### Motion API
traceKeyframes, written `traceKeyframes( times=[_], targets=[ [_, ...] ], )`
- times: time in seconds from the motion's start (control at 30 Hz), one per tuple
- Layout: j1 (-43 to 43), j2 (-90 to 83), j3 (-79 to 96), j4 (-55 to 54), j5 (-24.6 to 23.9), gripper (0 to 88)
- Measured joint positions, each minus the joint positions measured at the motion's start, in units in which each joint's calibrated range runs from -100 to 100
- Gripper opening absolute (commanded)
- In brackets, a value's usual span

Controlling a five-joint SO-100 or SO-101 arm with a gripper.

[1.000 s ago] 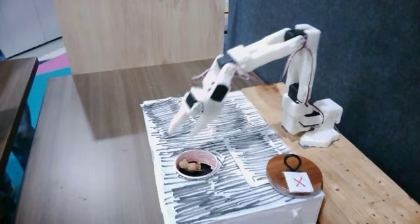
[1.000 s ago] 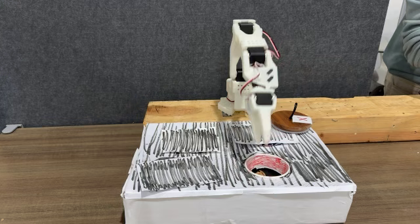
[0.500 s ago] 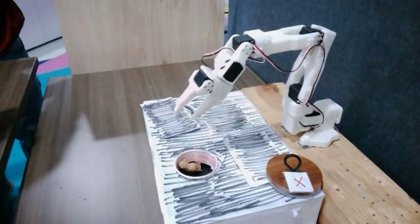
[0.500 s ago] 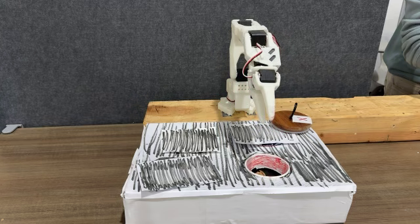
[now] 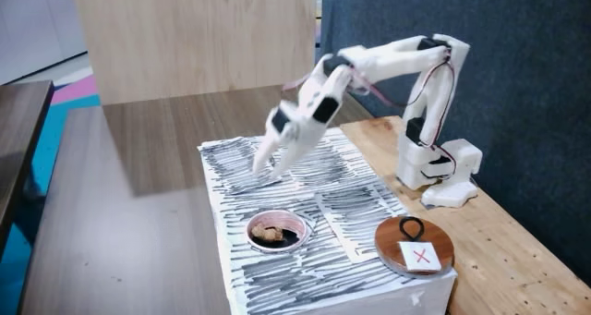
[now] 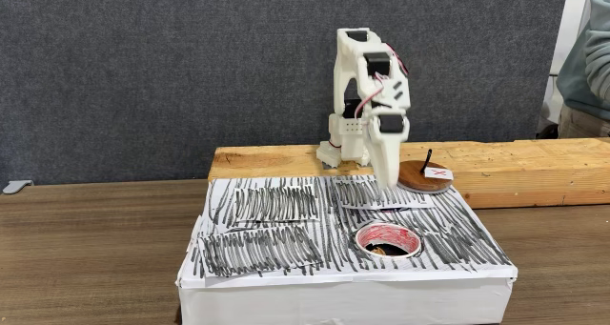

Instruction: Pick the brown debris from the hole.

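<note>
The brown debris (image 5: pixel 268 232) is a small tan lump lying inside the hole (image 5: pixel 297 233), a round dark opening with a pale rim in the streaked paper on top of the box. In the other fixed view the hole (image 6: pixel 387 231) shows its pinkish rim, and its inside is too dark to make out. My gripper (image 5: pixel 265 167) hangs tilted downward over the far part of the box top, behind the hole and apart from it, blurred by motion. Its fingers look slightly open with nothing between them. From the front, the gripper (image 6: pixel 389 180) points down just behind the hole.
A round wooden disc (image 5: pixel 414 246) with a black ring and a red X card lies at the box's right corner, shown as the disc (image 6: pixel 424 175) from the front. The arm's base (image 5: pixel 434 172) stands on a wooden plank (image 6: pixel 515 168). A person's sleeve (image 6: pixel 586 58) is at the right edge.
The gripper rose from close to the box top over the last second, then dipped slightly again. The debris, hole and disc have not moved.
</note>
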Motion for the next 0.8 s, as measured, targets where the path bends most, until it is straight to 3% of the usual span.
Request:
traceKeyframes(
  times=[0.8],
  targets=[
    [0.1,17.8,1.5,-2.6,0.0,13.8]
  ],
)
